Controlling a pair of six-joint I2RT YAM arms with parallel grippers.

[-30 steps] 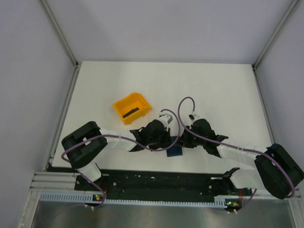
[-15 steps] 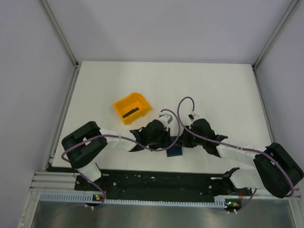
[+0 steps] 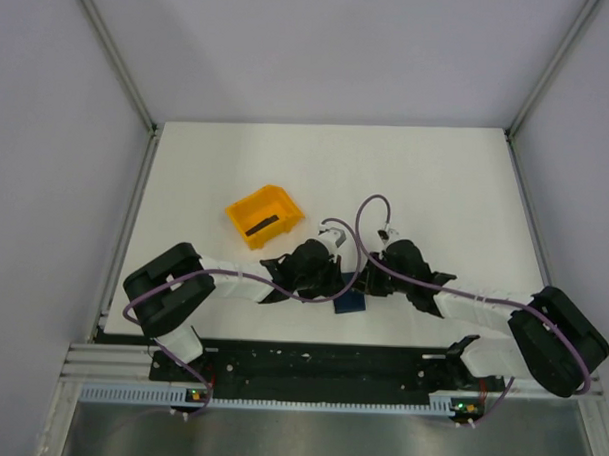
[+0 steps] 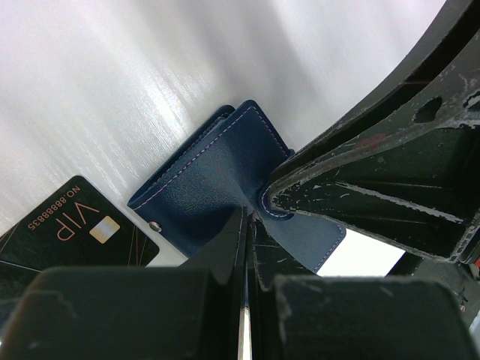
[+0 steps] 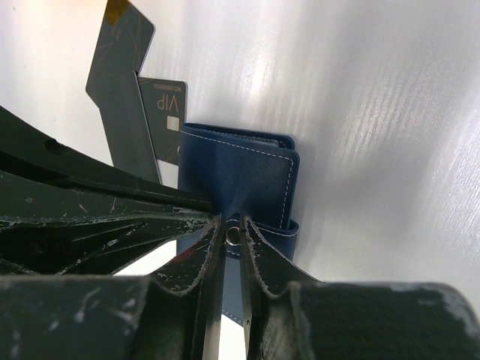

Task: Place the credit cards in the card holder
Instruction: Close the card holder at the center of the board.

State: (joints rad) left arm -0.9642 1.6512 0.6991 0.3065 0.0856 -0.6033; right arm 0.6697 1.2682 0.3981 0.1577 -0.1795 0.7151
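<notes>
**A:** Start at the near edge. What are the two tools doing?

**B:** Both arms bend in toward the middle of the table [image 3: 436, 183] and meet over the card holder [image 4: 214, 176], which lies flat close to the near edge, about midway between left and right. The left gripper [image 4: 246, 221] has its fingers pressed tight together, with the tips down on the navy cover. I cannot tell whether a layer of the cover is caught between them.

**A:** And the right one?

**B:** The right gripper [image 5: 232, 225] is nearly closed. It pinches the card holder's flap, and the flap's round snap stud sits right between the tips. The two grippers' tips almost touch each other there.

**A:** Where are the cards?

**B:** The VIP credit card [image 4: 75, 229] lies face up on the table, right against the card holder's edge and outside it. The wrist views show a second dark shape overlapping it, and I cannot tell whether that is another card or a reflection in the glossy surface. From above, the arms hide this spot.

**A:** Anything farther out?

**B:** Farther back and to the left, well apart from the grippers, stands an orange bin [image 3: 247, 204]. A slot or mark on the bin itself is seen as a thin dark strip.
</notes>
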